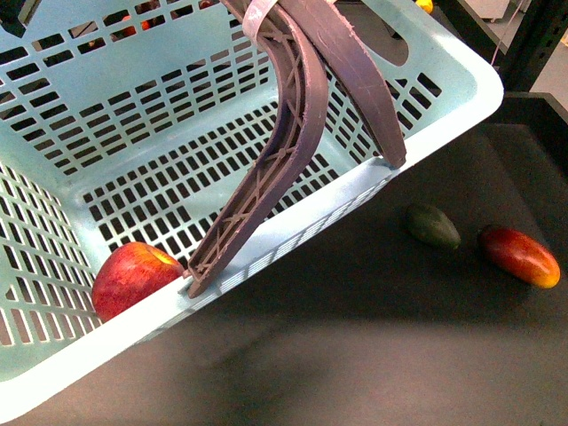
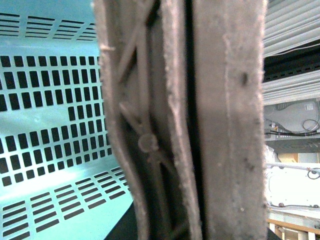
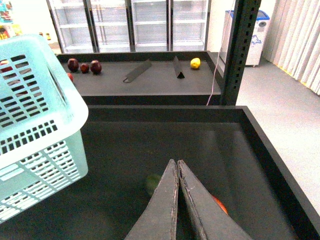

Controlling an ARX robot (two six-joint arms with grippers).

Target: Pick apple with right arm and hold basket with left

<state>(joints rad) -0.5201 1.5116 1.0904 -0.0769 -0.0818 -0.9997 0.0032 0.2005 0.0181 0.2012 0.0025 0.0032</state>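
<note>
Inside the basket (image 1: 311, 216), tucked into its near left corner against the slotted wall: the apple (image 1: 133, 277), red with a yellowish patch. Basket tilted in the front view, taking up the left and middle, with shadow on the dark table (image 1: 355, 337) below its near rim. Both brown handles (image 1: 293, 133) raised and pressed together, running out past the top edge. Same handles filling the left wrist view up close, with the mint wall behind. No fingers of the left end effector to be made out there, so cannot tell whether open or clamped. Right end effector (image 3: 177, 162) over the table to the right of the basket, fingers closed tip to tip with nothing between them. Partly hidden behind those fingers in the right wrist view: a small green fruit (image 1: 433, 225) and, right of it, a red-orange mango (image 1: 520, 256). Both lying on the table, near each other and clear of the basket.
</note>
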